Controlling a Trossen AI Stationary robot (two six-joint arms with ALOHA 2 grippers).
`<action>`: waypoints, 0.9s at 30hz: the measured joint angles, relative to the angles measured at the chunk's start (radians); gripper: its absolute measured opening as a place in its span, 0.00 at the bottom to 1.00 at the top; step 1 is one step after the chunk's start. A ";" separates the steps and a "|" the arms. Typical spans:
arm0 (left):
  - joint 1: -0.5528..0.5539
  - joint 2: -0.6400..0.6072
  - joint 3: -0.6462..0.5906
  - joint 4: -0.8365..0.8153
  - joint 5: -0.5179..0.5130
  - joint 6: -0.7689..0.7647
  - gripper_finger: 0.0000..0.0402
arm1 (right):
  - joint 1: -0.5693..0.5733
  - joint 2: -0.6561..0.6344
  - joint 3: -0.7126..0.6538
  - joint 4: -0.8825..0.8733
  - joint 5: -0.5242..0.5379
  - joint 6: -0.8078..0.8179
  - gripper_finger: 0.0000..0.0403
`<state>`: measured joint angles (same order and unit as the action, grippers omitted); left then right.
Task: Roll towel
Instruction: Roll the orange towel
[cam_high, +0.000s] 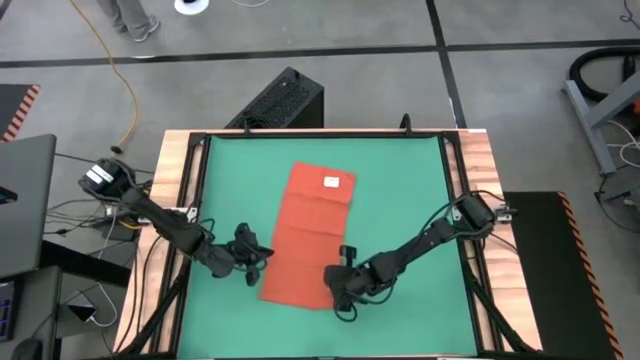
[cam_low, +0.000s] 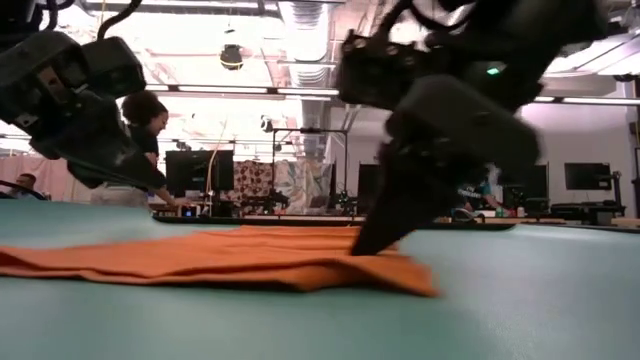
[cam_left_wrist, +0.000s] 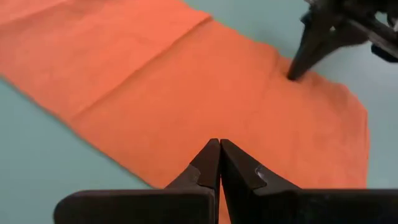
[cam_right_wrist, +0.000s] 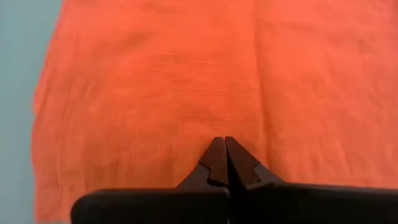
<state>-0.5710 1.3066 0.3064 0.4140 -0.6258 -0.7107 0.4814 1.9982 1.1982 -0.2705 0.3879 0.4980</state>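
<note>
Two grippers, both pinched tight and holding nothing: our right gripper presses the towel's near corner on the green mat; our left gripper hovers at its edge.

Grey floor (yellow cable trailing), bright ceiling lights.

High view: straight down, far, whole tabletop plus floor around. Low view: at tabletop height, level across, close to towel, room behind. Left wrist and right wrist views: very near, each looking past own closed fingers onto towel. All four share the towel.
</note>
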 joint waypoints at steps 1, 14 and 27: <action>0.000 0.025 0.018 0.008 0.000 0.018 0.00 | 0.008 -0.007 -0.001 -0.021 0.008 0.013 0.01; -0.106 0.245 0.304 0.022 -0.007 0.473 0.00 | 0.130 -0.215 -0.005 -0.088 0.187 0.018 0.09; -0.252 0.245 0.372 -0.261 0.208 0.610 0.23 | 0.299 -0.244 -0.008 -0.080 0.240 0.069 0.24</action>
<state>-0.8230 1.5520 0.6788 0.1535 -0.4176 -0.1008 0.7800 1.7542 1.1900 -0.3505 0.6275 0.5668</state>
